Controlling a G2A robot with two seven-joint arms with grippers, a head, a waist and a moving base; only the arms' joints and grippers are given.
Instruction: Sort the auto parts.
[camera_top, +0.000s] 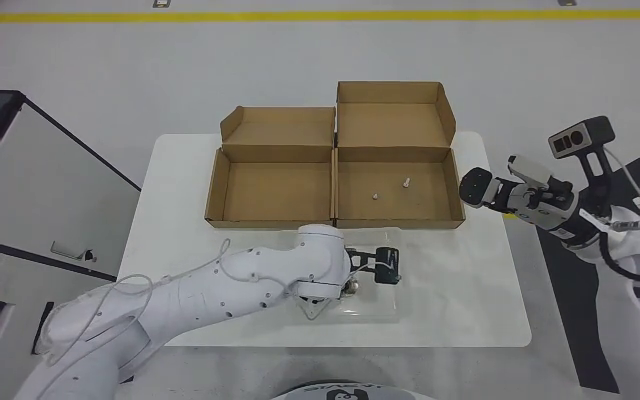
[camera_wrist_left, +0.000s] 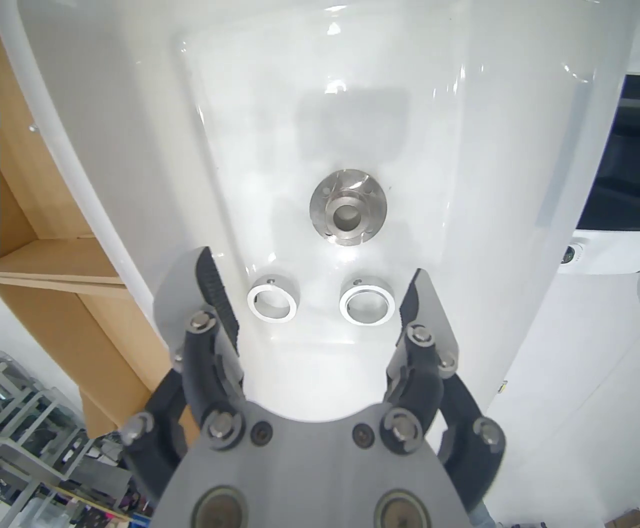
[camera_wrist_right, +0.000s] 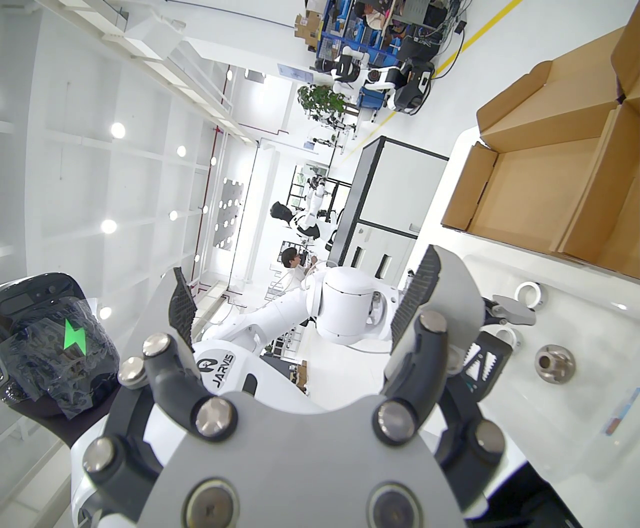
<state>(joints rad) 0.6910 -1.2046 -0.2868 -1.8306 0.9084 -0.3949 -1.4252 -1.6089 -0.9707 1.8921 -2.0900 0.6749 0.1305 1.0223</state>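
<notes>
My left gripper hangs open just above a clear plastic tray at the table's front. Two silver collar rings lie side by side in the tray between its fingertips, untouched. A round steel flange with a centre hole lies a little beyond them. In the top view the left gripper sits over the tray. My right gripper is held open and empty in the air off the right box's right side. From the right wrist view the flange shows farther off.
Two open cardboard boxes stand side by side at the back of the table. The left box is bare inside. The right box holds two small bolts. A light grey cabinet stands left of the table.
</notes>
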